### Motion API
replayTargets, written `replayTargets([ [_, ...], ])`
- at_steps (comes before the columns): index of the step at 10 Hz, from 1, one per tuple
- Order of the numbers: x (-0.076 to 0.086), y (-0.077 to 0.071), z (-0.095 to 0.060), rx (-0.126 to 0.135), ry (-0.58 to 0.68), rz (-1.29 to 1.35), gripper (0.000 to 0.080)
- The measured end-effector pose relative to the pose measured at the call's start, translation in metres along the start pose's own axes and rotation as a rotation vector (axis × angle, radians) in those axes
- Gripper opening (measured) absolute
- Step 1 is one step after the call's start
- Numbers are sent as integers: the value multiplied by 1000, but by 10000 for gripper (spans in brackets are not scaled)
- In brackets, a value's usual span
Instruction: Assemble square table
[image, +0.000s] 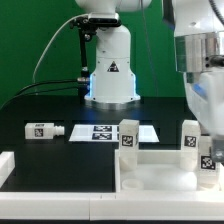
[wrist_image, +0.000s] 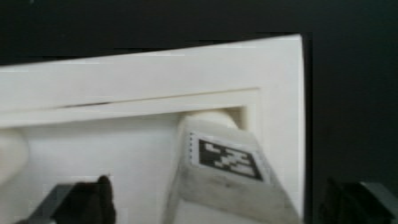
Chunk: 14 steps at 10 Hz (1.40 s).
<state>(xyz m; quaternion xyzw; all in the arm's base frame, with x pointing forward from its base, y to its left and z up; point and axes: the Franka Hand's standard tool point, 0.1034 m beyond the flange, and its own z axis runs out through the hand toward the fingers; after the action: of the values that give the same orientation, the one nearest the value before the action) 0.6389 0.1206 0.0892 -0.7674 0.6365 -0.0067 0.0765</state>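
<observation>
So the top (image: 160, 170) sits at the near right of the black table (image: 50, 105), rim up like a shallow tray. Three legs are upright on it: the left leg (image: 128, 136) at the far left corner, the back leg (image: 190, 137) toward the far right, and the front leg (image: 208, 160) a bit nearer and further right, directly under the gripper (wrist_image: 222, 205). In the wrist view the front leg (wrist_image: 222, 160) is tucked into a corner of the rim with its tag facing the camera. The fingers (wrist_image: 80, 200) are spread wide, one on each side of it, with a visible gap on both sides, so nothing is gripped. The fourth leg (image: 45, 130) lies on its side on the bare table over on the left, well apart from the top. Between it and the top, a little further back, is the marker board (image: 100, 132), flat on the table. A plain white bar (image: 8, 165) sits at the near left edge. The arm's base (image: 110, 75) is at the far middle, in front of the green backdrop. I can't tell whether the upright legs are fixed in or just standing there.
</observation>
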Motion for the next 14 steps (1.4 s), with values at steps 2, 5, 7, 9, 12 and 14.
replayTargets([
  [2,1,0,0,1,0,-193,642],
  [5,2,0,1,-1,3,-427,649],
  [7,5,-7,6,19,71,-738,649],
  [9,6,-7,6,20,70,-707,535],
  [12,8,-5,6,21,66,-494,309],
  [14,13,-2,8,10,39,-181,308],
])
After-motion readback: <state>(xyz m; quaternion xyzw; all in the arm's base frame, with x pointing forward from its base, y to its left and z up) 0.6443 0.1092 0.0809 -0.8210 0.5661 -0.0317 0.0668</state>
